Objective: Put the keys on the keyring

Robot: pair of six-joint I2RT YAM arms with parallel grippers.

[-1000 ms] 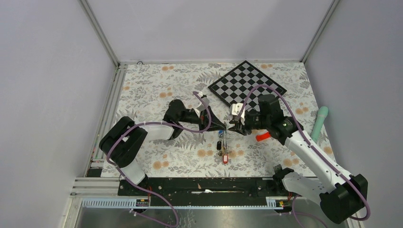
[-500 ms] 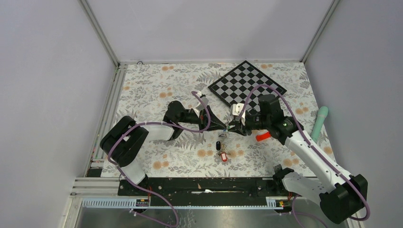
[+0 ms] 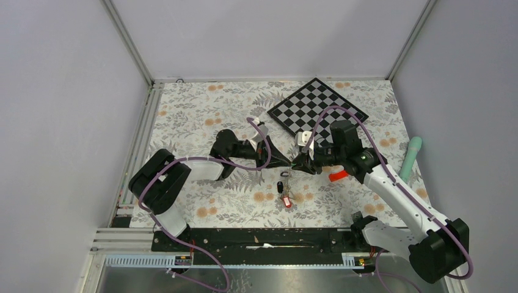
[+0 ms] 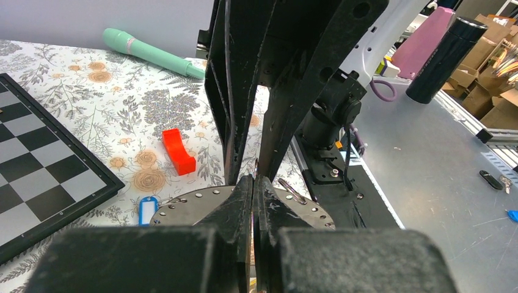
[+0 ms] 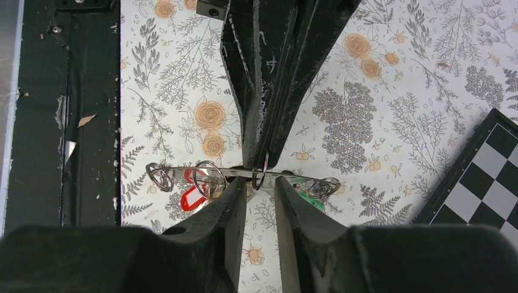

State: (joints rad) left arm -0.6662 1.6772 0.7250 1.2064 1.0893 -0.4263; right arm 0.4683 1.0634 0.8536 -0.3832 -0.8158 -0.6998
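Note:
My left gripper (image 3: 286, 163) is shut on the keyring (image 4: 195, 204), a grey flat disc held above the table mid-scene. In the right wrist view the keyring (image 5: 293, 177) shows edge-on as a thin bar, with small wire rings hanging along it. A red-tagged key (image 5: 192, 198) and a green-tagged key (image 5: 314, 201) hang under it. A blue-tagged key (image 4: 146, 209) shows beside the disc. From above, a black tag (image 3: 280, 186) and the red tag (image 3: 286, 201) dangle below. My right gripper (image 5: 259, 183) is open, its tips on either side of one small wire ring at the keyring's edge.
A black-and-white chequered board (image 3: 317, 107) lies at the back right. A red oblong block (image 3: 338, 176) lies under my right arm. A teal cylinder (image 3: 412, 157) lies at the table's right edge. The black base rail (image 3: 262, 238) runs along the near edge.
My right gripper has shifted slightly towards the left gripper. The hanging tags have swung a little to the left and up. The left arm holds its place.

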